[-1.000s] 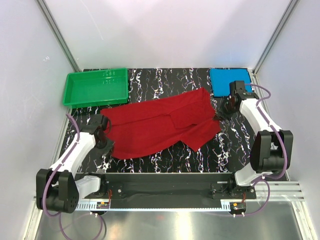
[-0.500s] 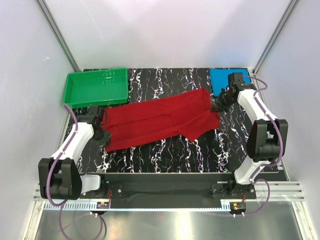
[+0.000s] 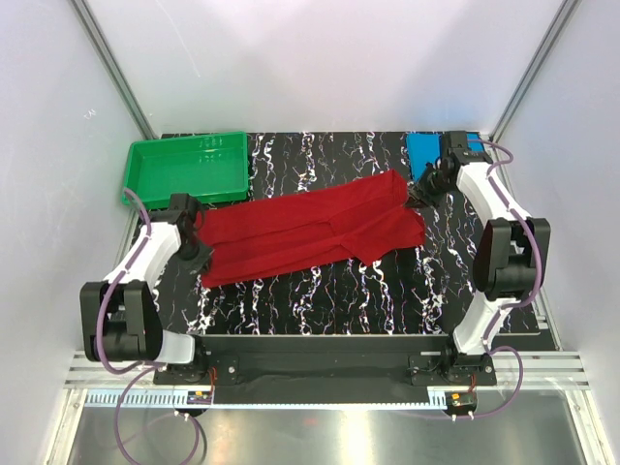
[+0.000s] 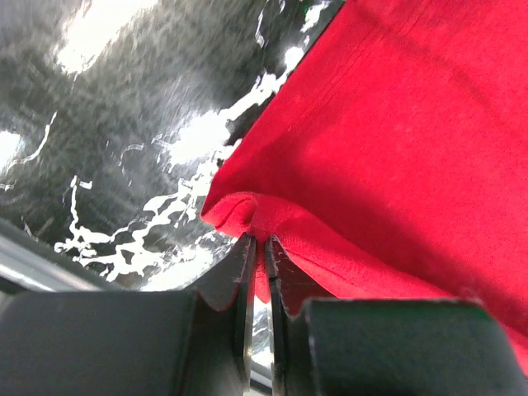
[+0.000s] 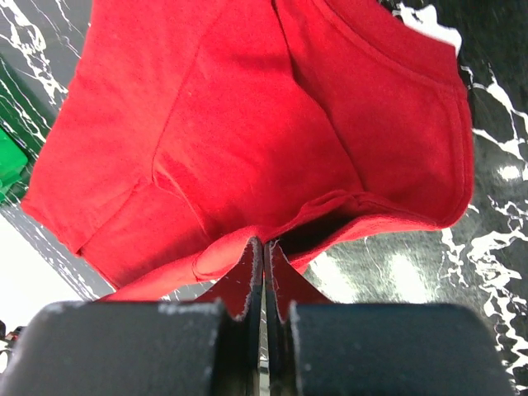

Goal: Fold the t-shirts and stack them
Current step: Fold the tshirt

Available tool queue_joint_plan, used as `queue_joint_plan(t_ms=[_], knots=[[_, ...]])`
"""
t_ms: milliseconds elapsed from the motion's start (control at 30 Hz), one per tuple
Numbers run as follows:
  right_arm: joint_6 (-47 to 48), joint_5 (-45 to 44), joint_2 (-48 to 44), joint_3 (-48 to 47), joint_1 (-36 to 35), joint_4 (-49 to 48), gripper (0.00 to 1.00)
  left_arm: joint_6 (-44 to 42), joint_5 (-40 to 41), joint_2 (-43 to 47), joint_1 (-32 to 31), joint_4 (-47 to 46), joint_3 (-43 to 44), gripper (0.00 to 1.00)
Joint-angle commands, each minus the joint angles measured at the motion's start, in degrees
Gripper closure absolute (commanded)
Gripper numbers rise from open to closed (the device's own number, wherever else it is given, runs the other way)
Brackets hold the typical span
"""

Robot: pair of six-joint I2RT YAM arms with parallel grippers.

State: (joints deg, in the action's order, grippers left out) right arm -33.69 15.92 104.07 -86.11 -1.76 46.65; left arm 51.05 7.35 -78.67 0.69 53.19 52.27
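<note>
We pinch the red t-shirt (image 3: 310, 232) at both ends: left gripper (image 4: 257, 244) nipping its edge, right gripper (image 5: 264, 246) clamped on a fold. Its long axis stretches between the two finger pairs, and the blue tray lies just beyond the right ones

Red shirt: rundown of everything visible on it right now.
The red t-shirt is soft matte cloth, deep red, with stitched hems and a sleeve seam showing. It lies doubled into a long slanted band across the black marbled table, left end nearer, right end farther. The left tool is shut on its left corner, the right tool on a bunched edge at the right end. Its middle rests on the table.
</note>
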Motion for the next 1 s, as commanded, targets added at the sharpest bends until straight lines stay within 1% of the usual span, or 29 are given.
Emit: queue_joint_plan(t_ms=[0, 567, 967], knots=[[-0.1, 0.2, 1.2, -4.6, -0.2, 0.7, 1.00, -2.2, 0.1, -1.2, 0.9, -2.3, 3.5, 0.90], [0.0, 0.1, 8.6, -12.1, -0.2, 1.9, 1.00, -3.2, -0.9, -9.1, 1.9, -4.0, 8.2, 0.89], [-0.2, 0.0, 12.7, -14.4, -0.3, 1.5, 1.00, -4.6, -1.1, -13.2, 2.5, -4.4, 11.4, 0.89]])
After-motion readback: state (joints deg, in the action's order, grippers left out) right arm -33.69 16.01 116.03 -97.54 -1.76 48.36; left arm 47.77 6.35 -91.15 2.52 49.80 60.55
